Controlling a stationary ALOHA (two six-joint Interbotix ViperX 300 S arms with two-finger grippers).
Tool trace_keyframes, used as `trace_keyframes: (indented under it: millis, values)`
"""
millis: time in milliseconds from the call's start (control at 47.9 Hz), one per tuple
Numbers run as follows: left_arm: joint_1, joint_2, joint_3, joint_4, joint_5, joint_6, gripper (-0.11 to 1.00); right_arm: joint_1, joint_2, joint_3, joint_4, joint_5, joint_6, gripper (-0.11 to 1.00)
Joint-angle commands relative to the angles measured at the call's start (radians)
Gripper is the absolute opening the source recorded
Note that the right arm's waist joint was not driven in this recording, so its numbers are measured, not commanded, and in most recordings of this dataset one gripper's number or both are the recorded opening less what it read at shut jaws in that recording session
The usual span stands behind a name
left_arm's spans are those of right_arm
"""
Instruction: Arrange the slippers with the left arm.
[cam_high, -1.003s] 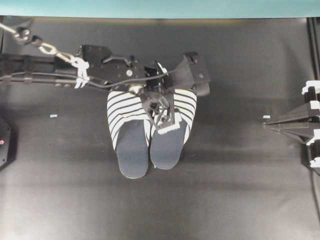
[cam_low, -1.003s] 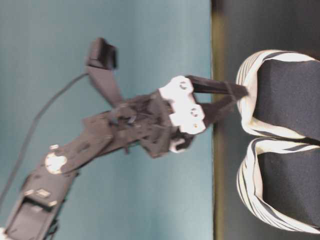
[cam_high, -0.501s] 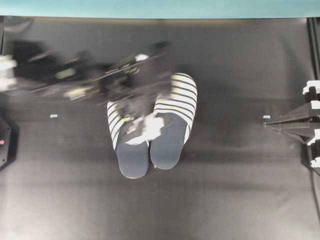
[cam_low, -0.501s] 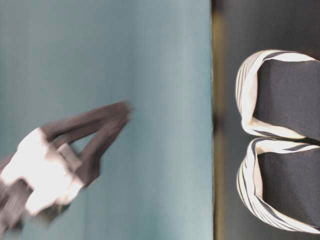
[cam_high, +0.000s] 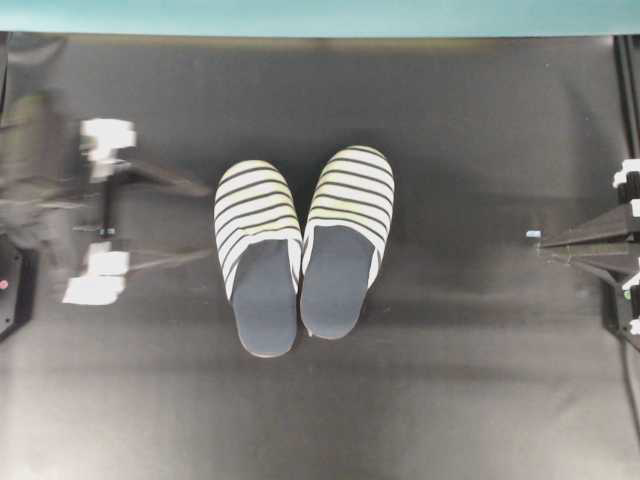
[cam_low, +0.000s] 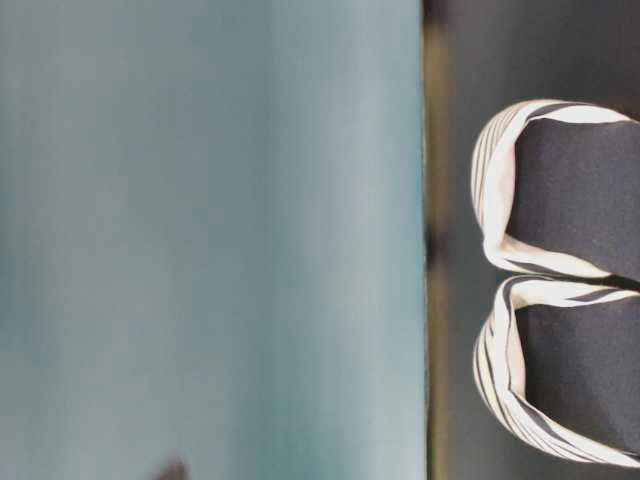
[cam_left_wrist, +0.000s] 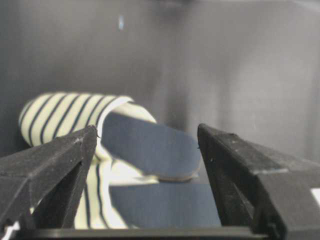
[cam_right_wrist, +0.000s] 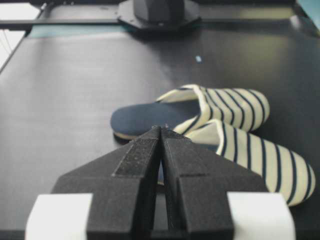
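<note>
The two striped slippers lie side by side on the black table, toes toward the far edge: one slipper on the left and the other slipper on the right, touching along their inner sides. My left gripper is blurred, open and empty, just left of the pair. In the left wrist view the gripper is open with both slippers seen between its fingers. My right gripper is shut and empty at the right edge, and is shut in its wrist view with the pair beyond.
The table-level view shows the slippers against a teal wall. A small pale-blue mark lies by the right gripper's tip. A black unit with a red light sits at the left edge.
My left gripper has let go of the right-hand slipper and pulled back to the left, off the pair and out of the table-level view. The slippers and the right arm have stayed put.
</note>
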Motion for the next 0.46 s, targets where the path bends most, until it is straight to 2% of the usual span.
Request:
trace_keyframes:
  millis: [0,167,439]
  values:
    - [-0.003,-0.066,0.064,0.003,-0.017,-0.002,0.78,0.0,0.0,-0.006,0.002,-0.003,0.006,0.0]
    - [-0.003,-0.147,0.133,0.002,-0.057,-0.002,0.78,0.0,-0.002,-0.005,0.002,-0.003,0.006,0.0]
    - [-0.002,-0.19,0.147,0.003,-0.084,0.0,0.78,0.0,-0.003,-0.006,0.002,-0.002,0.006,0.0]
